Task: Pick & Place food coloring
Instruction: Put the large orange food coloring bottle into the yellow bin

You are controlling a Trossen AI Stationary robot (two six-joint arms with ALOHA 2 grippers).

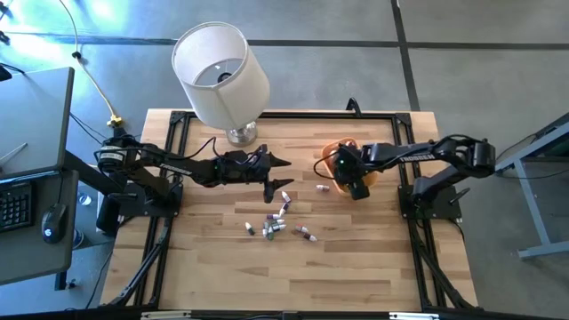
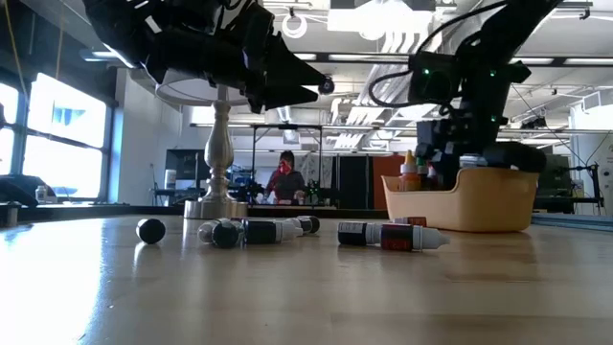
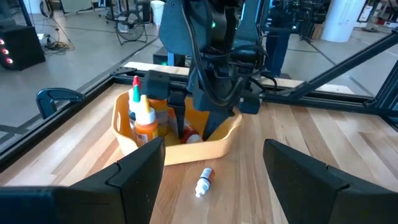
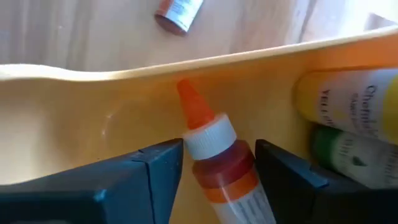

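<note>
An orange bowl [image 3: 205, 152] stands on the table toward its right side, with a few food coloring bottles [image 3: 144, 118] upright inside. My right gripper [image 4: 219, 155] points down into the bowl, open. Its fingers stand close on either side of an orange-capped bottle [image 4: 217, 180], which lies tilted with its tip against the bowl's wall [image 4: 93, 112]. Several more bottles [image 1: 276, 222] lie loose on the table's middle, and one [image 3: 204, 182] lies just outside the bowl. My left gripper [image 3: 214, 168] hovers open above the table's middle, pointing level at the bowl.
A table lamp with a white shade [image 1: 222, 76] stands on its metal base [image 1: 240, 135] at the far edge, left of the bowl. Yellow [image 4: 348, 93] and green [image 4: 348, 155] bottles sit in the bowl beside the right fingers. Bare wood lies along the near edge.
</note>
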